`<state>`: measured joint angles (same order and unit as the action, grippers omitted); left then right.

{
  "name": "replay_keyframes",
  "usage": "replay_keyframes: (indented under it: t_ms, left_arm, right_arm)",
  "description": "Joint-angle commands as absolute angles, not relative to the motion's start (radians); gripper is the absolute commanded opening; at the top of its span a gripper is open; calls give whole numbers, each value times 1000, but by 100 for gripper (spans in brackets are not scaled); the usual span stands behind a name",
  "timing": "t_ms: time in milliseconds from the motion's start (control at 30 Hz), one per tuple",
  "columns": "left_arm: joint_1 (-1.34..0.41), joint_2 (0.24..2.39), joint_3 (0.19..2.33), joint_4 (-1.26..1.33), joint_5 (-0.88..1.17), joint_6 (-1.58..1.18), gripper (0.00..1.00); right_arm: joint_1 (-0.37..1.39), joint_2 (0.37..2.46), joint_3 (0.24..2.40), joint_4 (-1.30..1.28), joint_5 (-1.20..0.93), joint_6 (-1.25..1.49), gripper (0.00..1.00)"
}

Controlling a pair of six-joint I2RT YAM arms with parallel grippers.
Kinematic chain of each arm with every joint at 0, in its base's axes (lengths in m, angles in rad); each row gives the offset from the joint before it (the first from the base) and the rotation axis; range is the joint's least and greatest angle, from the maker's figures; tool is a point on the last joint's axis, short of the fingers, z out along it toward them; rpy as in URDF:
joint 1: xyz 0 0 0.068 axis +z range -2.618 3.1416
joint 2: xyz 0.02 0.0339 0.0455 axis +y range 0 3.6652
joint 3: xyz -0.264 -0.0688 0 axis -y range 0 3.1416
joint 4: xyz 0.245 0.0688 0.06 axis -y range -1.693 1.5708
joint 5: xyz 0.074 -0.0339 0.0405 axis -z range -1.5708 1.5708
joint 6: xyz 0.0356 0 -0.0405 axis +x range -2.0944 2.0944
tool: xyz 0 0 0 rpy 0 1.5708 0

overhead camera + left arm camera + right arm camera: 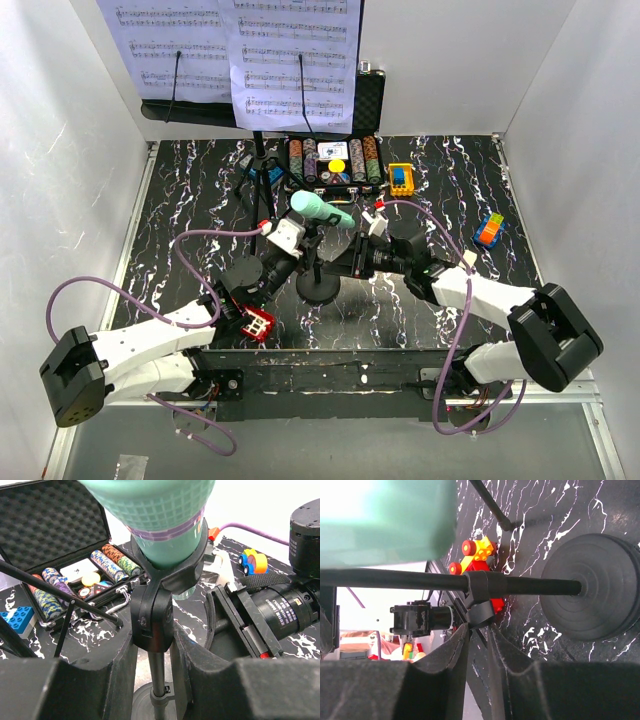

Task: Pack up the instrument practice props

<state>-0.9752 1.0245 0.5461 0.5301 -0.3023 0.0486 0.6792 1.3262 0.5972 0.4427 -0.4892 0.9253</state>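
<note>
1. My left gripper [152, 645] is clenched on the mic stand [320, 288], at the black clip joint just under the mint-green microphone [322, 210]; it reaches in from the stand's 9 o'clock.
2. My right gripper [479, 630] sits at 3 o'clock, fingers close about a small collar on the pole; I cannot tell whether they pinch it.
3. The mic stand is upright mid-table; the music stand [258, 150] with its sheet-music pages [290, 60] is at 11 o'clock.

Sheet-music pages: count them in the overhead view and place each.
2. One sheet-music page on the left of the music stand desk, the other page on its right, hanging lower. More may hide behind them.
</note>
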Motion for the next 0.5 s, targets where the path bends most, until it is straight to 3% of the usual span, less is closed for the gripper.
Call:
replay_keyframes:
  t_ms: [0, 100, 133, 167, 267, 367, 467]
  left_arm:
    - [-976, 1034, 552, 434, -301, 23, 0]
    - [-976, 1034, 551, 431, -293, 18, 0]
    - [-976, 1034, 549, 430, -291, 17, 0]
    - [-976, 1032, 548, 428, -290, 14, 0]
    - [-976, 1026, 542, 430, -291, 14, 0]
    - [-976, 1025, 540, 431, -290, 12, 0]
    - [-976, 1031, 541, 433, -288, 12, 0]
  right_arm:
    - [675, 1347, 609, 532, -495, 937, 26]
    - [667, 1361, 601, 557, -498, 956, 30]
    - [664, 1364, 597, 566, -500, 966, 38]
    - [661, 1368, 597, 574, -503, 976, 52]
    - [655, 1371, 594, 575, -500, 988, 65]
    - [650, 1376, 598, 575, -500, 992, 62]
    - [647, 1390, 612, 581, -514, 994, 47]
